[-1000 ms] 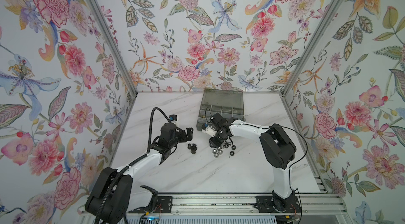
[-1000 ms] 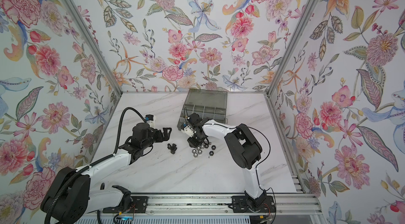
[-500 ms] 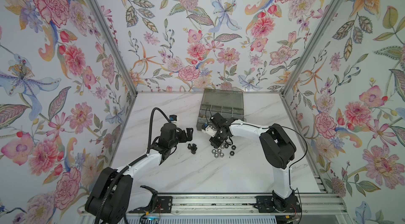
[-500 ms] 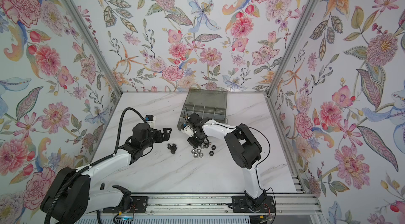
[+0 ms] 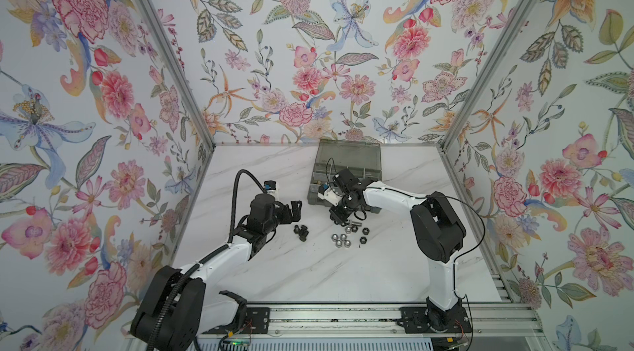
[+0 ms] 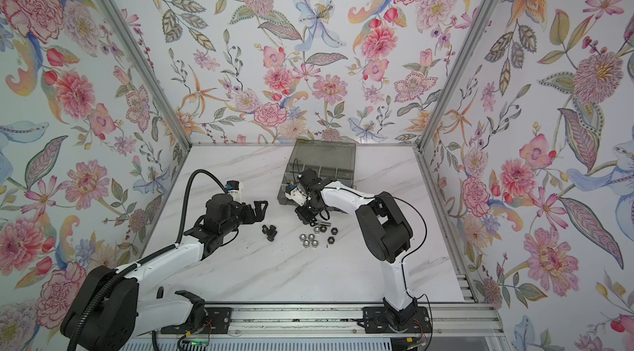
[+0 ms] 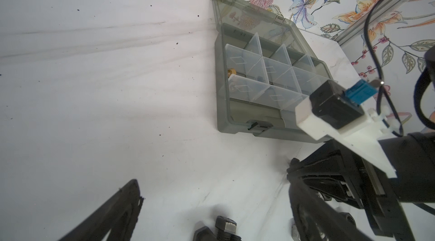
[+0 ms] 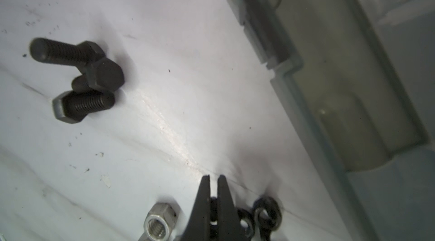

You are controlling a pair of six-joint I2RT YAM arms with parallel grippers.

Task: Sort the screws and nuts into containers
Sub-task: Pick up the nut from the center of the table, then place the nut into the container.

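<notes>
Now the right end effector (image 8: 213, 180) is pinched shut on a black eye screw down at the tabletop (image 5: 308, 270), just beside the organiser box (image 5: 350, 160), likely for a short carry; the left end effector (image 5: 295, 211) hangs spread wide by the black bolts (image 5: 301, 231).

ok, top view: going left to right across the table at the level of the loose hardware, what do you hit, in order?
left arm's wrist → black bolts → silver nuts → black nuts → right arm's elbow
</notes>
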